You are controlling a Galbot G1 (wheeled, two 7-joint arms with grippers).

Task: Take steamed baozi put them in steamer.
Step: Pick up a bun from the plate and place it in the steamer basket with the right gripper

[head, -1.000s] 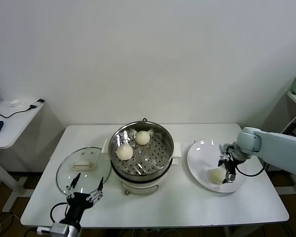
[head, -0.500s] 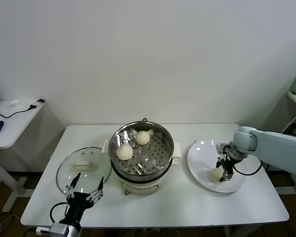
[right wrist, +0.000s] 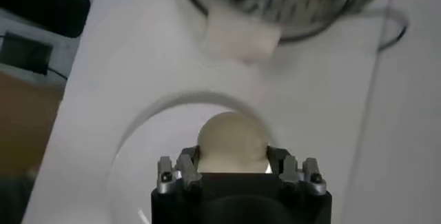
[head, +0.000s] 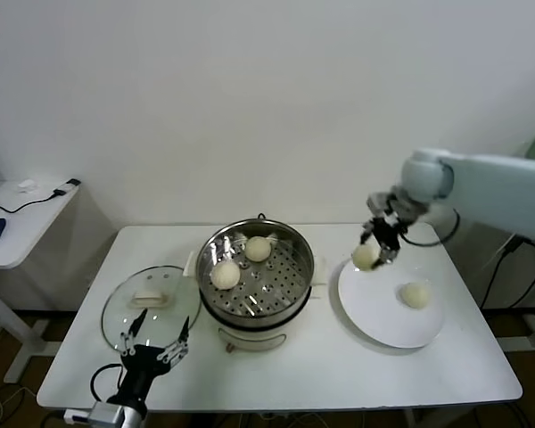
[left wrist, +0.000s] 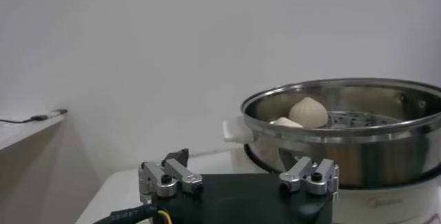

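Note:
My right gripper is shut on a cream-white baozi and holds it in the air above the far left rim of the white plate, right of the steamer. In the right wrist view the baozi sits between the fingers. Two baozi lie on the steamer's perforated tray, one at the far side and one at the left. One more baozi lies on the plate. My left gripper is open and parked at the table's front left edge.
A round glass lid lies flat on the table left of the steamer. In the left wrist view the steamer stands close ahead. A side table with cables stands at the far left. The wall is close behind the table.
My right gripper has lifted a baozi off the plate and carried it up and left toward the steamer. A second baozi on the plate has come into view. The left arm has not moved.

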